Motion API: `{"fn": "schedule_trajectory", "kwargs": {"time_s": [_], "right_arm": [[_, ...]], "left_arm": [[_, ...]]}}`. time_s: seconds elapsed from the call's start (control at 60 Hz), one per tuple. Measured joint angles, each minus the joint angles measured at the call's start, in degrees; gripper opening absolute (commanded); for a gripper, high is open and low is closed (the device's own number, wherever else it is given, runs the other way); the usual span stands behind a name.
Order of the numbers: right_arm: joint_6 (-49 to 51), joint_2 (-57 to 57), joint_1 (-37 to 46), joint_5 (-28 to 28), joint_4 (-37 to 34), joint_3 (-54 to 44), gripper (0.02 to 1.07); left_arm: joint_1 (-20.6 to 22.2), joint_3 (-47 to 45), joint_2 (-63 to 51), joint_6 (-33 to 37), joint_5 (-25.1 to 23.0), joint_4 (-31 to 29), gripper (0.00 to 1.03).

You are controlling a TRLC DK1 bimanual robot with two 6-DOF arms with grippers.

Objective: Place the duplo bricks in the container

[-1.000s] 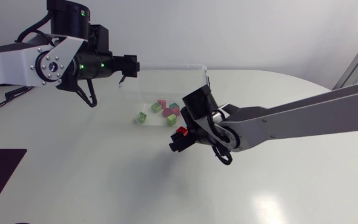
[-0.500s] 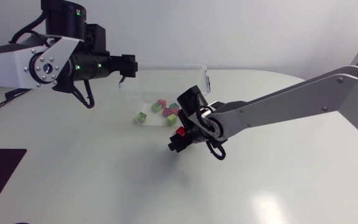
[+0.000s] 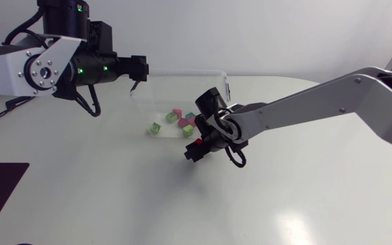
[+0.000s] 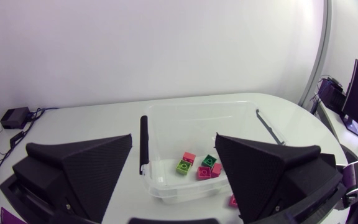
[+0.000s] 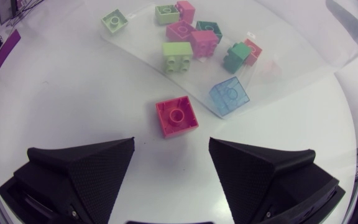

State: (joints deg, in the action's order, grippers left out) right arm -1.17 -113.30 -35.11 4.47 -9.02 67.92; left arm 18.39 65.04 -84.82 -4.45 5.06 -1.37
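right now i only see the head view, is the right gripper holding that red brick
observer: no. The right wrist view shows the right gripper open, with the red brick just ahead of its fingers, untouched.
operator: is the brick in the container or out
observer: out. It lies flat on the table, studs down, just outside the container wall.
operator: and the left gripper
observer: the left wrist view shows the left gripper open and empty, with the container ahead of it.
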Motion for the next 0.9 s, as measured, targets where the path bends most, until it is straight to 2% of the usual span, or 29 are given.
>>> {"fn": "schedule_trajectory", "kwargs": {"time_s": [0.283,0.433,0.9], "right_arm": [[3.2,0.0,0.7,-1.6,0.3,0.0,0.89],[5.7,0.0,2.1,-1.8,3.3,-0.1,0.89],[12.0,-3.2,5.2,-5.9,2.8,0.1,0.89]], "left_arm": [[0.0,-2.0,0.9,0.0,0.0,0.0,0.94],[0.0,-2.4,1.2,0.0,0.0,0.0,0.94],[0.0,-2.8,1.2,0.0,0.0,0.5,0.94]]}}
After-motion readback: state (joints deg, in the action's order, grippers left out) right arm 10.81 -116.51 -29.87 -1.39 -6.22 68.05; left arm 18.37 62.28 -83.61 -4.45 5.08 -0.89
